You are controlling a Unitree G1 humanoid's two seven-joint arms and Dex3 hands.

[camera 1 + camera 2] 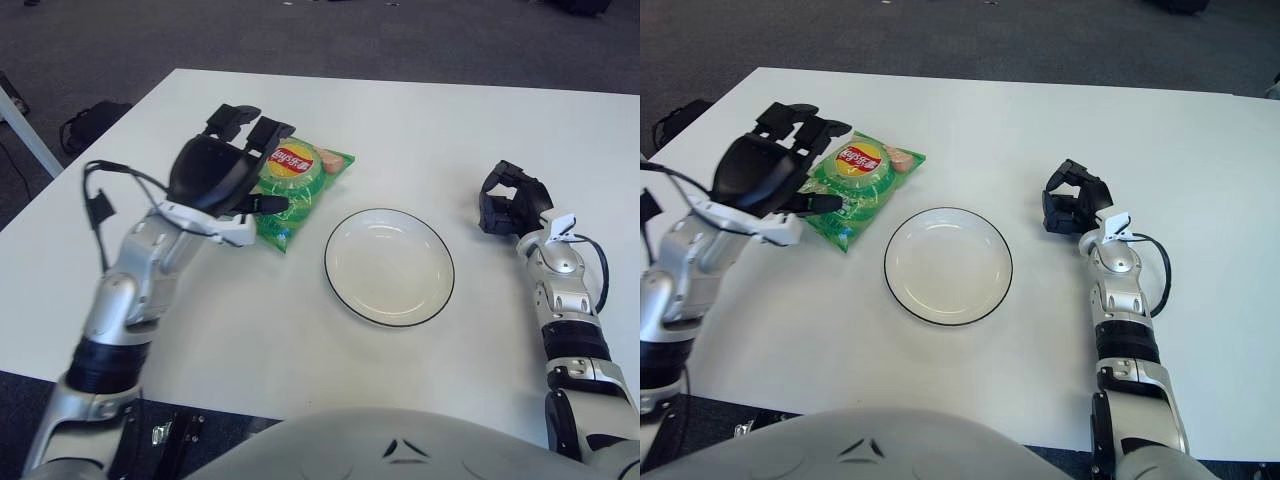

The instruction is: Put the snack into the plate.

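One plate, empty, on the surface between the hands, just right of the left hand. Left hand's fingers are spread over the left edge of the one snack bag, thumb tip above it, nothing gripped. Right hand idle, curled, empty, beyond the plate's right side. Risk: slick bag skids or crumples when the fingers close, giving a weak pinch.

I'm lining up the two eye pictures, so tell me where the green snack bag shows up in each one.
Left eye view: the green snack bag lies left of centre, up-left of the white plate, with the left hand over its left part.
Right eye view: the bag sits further left, again up-left of the plate.
Shared landmark: the plate's black rim.
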